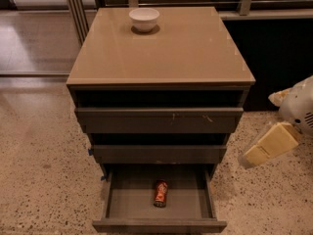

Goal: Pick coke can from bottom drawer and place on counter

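The coke can (161,193) lies on its side in the middle of the open bottom drawer (159,224), which is pulled out toward me. The two drawers above it are slightly ajar. The counter (166,53) is the glossy tan top of the cabinet. My gripper (264,129) hangs at the right edge of the view, right of the cabinet and above the floor, well away from the can. Its two cream fingers (271,145) stand apart and hold nothing.
A white bowl (144,19) stands at the back of the counter, left of centre. Speckled terrazzo floor (44,170) surrounds the cabinet. A dark wall and railing run behind and to the right.
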`<state>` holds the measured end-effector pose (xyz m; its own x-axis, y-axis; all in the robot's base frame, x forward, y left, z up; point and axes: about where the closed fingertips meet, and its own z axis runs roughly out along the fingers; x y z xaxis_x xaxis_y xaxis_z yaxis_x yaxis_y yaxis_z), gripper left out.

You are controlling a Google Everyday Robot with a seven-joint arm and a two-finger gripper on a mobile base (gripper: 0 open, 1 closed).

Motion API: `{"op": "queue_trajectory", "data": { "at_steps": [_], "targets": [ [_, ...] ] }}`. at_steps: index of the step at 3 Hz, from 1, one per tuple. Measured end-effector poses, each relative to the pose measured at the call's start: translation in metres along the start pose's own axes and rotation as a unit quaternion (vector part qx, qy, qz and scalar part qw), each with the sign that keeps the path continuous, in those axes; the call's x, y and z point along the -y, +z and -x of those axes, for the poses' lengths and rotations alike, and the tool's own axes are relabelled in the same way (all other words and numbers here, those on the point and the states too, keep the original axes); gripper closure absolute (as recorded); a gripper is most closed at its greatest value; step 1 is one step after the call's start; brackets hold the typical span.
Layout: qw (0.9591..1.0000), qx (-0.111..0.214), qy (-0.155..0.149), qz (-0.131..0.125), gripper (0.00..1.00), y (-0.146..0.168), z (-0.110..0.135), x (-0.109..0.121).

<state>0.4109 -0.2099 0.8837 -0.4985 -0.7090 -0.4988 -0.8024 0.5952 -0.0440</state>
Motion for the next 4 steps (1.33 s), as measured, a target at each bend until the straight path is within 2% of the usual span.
{"op": "queue_trajectory", "data": {
  "at_steps": [1, 2, 3, 4],
  "targets": [
    [0.9917, 0.068, 0.105, 0.031, 0.00, 0.056, -0.006, -0.008],
    [0.9882, 0.099, 0.118, 0.005, 0.00, 0.058, 0.006, 0.007],
    [0.9791, 0.117, 0.166, 0.005, 0.00, 0.081, -0.017, 0.006],
    [0.9625, 0.131, 0.237, 0.020, 0.00, 0.150, -0.043, 0.006]
  ]
}}
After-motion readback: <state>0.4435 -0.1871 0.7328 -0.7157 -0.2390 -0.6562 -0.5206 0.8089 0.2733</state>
